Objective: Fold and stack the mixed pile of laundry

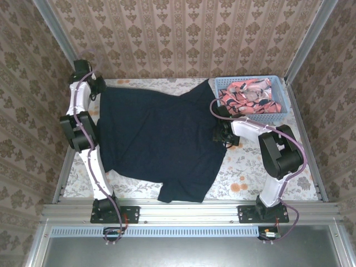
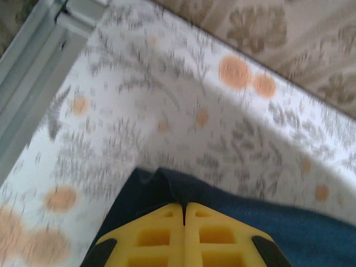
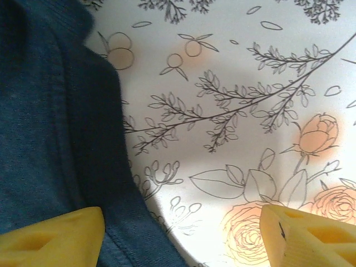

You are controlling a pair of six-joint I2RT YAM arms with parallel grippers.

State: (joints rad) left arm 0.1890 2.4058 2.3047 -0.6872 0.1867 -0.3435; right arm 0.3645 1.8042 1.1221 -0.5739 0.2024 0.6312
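Two garments: your left gripper point(image 2: 183, 207) is pinched shut on the far-left corner of the navy T-shirt point(image 1: 161, 139); your right gripper point(image 3: 182, 217) stands open astride its right edge; the pink patterned garment point(image 1: 247, 93) lies in the blue basket point(image 1: 281, 103).

No words, labels, brands, numbers or signs can be read. The dark T-shirt point(image 1: 156, 139) is plain. The tabletop point(image 1: 247, 167) cover and the walls point(image 1: 183, 39) carry only flower patterns.
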